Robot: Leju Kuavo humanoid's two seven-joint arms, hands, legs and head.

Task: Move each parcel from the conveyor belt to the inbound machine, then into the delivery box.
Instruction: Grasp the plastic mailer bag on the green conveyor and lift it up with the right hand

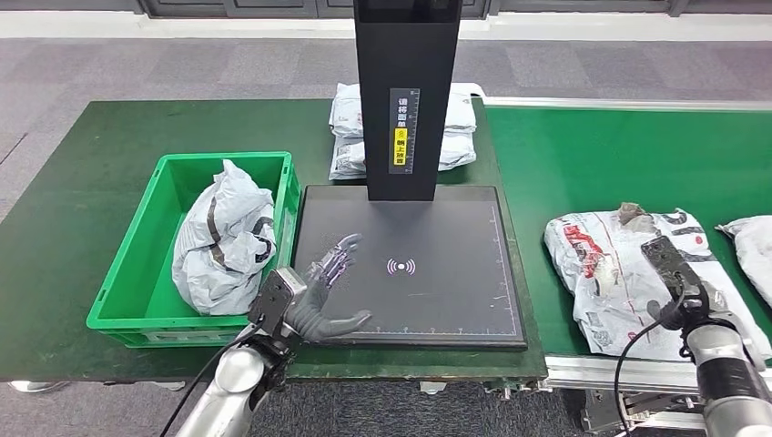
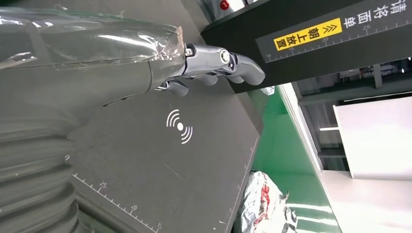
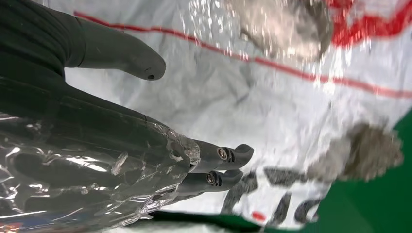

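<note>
A white parcel (image 1: 619,273) with red and black print lies on the green conveyor belt (image 1: 619,164). My right hand (image 1: 669,269) hovers over it with fingers apart and empty; the right wrist view shows the parcel (image 3: 291,97) close beneath the fingers (image 3: 228,155). My left hand (image 1: 328,282) is open over the near left corner of the black inbound machine plate (image 1: 437,291), holding nothing; its fingers (image 2: 223,63) point toward the plate's signal mark (image 2: 180,126). A grey-white parcel (image 1: 226,241) lies in the green delivery box (image 1: 127,291).
The machine's black column (image 1: 405,91) rises from the plate's far edge. Two white parcels (image 1: 350,137) are stacked behind it. Another parcel (image 1: 751,250) lies at the belt's right edge. Grey carpet floor surrounds the green table (image 1: 91,164).
</note>
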